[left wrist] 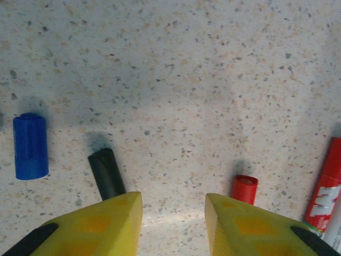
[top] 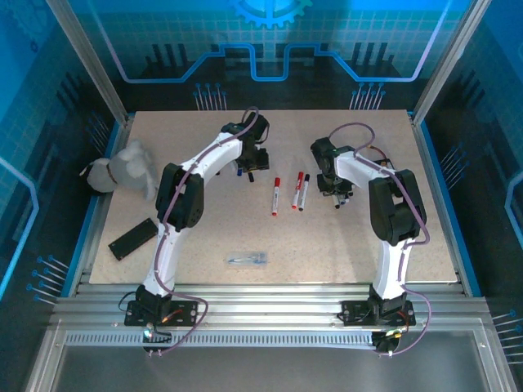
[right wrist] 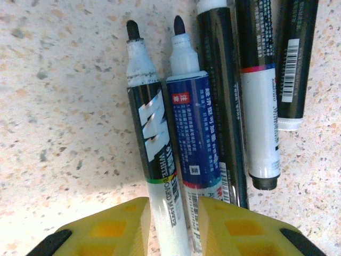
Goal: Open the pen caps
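Left arm (top: 196,175): stretched forward, elbow bent, wrist angled toward centre. Left claw (left wrist: 173,208): pointing down, yellow fingers set apart. Right arm (top: 384,204): stretched forward, forearm turned inward. Right claw (right wrist: 173,210): pointing down, fingers narrowly parted.

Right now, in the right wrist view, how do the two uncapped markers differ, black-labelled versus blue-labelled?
The black-labelled marker has a grey-smudged white neck; the blue-labelled marker has a cleaner one. The black-labelled marker runs between the right gripper's fingers; the blue-labelled marker slips behind one finger. Both lie uncapped, side by side, dark tips pointing the same way.
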Controlling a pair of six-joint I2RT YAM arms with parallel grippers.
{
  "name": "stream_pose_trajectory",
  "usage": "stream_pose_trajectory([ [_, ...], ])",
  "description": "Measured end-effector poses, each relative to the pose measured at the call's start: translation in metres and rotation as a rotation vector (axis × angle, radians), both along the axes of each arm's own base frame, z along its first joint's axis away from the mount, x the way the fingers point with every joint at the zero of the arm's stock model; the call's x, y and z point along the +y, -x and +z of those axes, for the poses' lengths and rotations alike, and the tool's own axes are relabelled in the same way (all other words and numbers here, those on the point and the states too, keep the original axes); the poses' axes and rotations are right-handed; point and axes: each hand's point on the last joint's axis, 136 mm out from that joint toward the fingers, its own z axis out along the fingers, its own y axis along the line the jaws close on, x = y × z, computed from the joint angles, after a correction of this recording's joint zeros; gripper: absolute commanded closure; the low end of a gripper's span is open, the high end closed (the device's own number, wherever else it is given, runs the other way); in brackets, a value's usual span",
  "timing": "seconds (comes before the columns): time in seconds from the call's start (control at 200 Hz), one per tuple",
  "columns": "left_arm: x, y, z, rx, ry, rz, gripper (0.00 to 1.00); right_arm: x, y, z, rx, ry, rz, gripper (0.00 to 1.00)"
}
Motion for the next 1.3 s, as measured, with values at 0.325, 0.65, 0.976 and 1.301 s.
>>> stream_pose_trajectory([
  [0.325, -0.03, 0.012, 0.004, -0.012, 0.012, -0.06, 0.61, 0.023, 0.005, 0.057, -0.143, -0.071, 0.055, 0.63],
  [0.65, -0.04, 0.02, 0.001, -0.008, 0.016, -0.083, 0.61, 0.049, 0.026, 0.049, -0.127, -0.18, 0.093, 0.61],
  [0.976, -0.041, 0.027, -0.004, 0.004, 0.006, -0.1, 0.59, 0.067, 0.024, 0.05, -0.14, -0.239, 0.116, 0.61],
  [1.301, -0.051, 0.041, -0.012, 0.022, -0.009, -0.142, 0.58, 0.071, 0.023, 0.051, -0.144, -0.26, 0.121, 0.61],
])
